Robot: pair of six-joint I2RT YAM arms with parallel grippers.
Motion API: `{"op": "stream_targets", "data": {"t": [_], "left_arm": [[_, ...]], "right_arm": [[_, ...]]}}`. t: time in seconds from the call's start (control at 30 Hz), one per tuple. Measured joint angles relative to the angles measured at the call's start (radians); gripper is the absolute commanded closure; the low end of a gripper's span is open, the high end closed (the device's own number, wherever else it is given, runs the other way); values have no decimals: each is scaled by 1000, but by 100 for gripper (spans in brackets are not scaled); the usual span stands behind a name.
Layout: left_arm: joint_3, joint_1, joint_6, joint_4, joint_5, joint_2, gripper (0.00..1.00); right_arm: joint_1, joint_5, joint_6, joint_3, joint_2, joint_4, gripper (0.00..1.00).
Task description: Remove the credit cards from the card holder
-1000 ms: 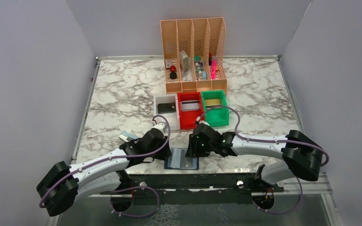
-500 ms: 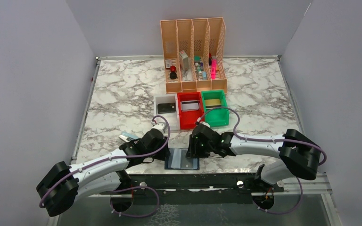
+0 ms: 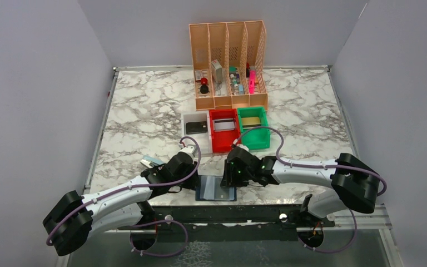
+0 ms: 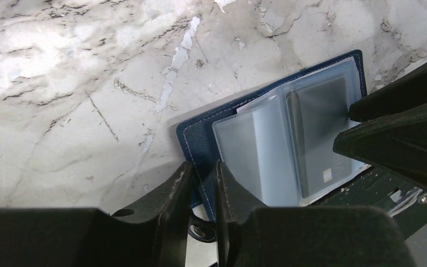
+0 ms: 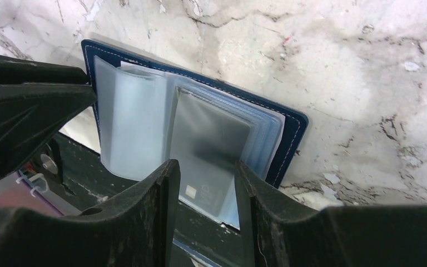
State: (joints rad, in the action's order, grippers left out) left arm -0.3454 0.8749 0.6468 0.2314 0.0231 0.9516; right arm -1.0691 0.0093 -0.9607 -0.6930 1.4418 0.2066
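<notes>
The navy card holder (image 3: 216, 189) lies open at the table's near edge, its greyish pockets up. My left gripper (image 3: 193, 181) is closing on the holder's navy left edge (image 4: 200, 146); the wrist view shows the stitched edge between the fingers, with a gap still left. A dark credit card (image 5: 211, 139) with a small chip sits inside the right see-through pocket. It also shows in the left wrist view (image 4: 322, 125). My right gripper (image 5: 203, 169) is open just above that pocket, one finger on each side of the card's near end. In the top view the right gripper (image 3: 231, 179) is over the holder's right part.
White bin (image 3: 195, 118) holds a black card, red bin (image 3: 223, 146) a silver-grey card, green bin (image 3: 254, 139) a gold card, just beyond the grippers. The tall orange rack (image 3: 229, 39) stands behind them. A small blue-grey object (image 3: 152, 162) lies left of my left arm. The black table frame (image 3: 222, 214) runs below the holder.
The holder's right side has shifted very slightly to the right under my right gripper. Both arms stay almost where they were.
</notes>
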Motion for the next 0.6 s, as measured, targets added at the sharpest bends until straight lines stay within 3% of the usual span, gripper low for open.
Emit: {"op": "stream_targets", "data": {"t": [0.6], "left_arm": [[3,0,0,-21,-26,-7,81]], "right_arm": [[-5,5,-3,12,-19,24,55]]}}
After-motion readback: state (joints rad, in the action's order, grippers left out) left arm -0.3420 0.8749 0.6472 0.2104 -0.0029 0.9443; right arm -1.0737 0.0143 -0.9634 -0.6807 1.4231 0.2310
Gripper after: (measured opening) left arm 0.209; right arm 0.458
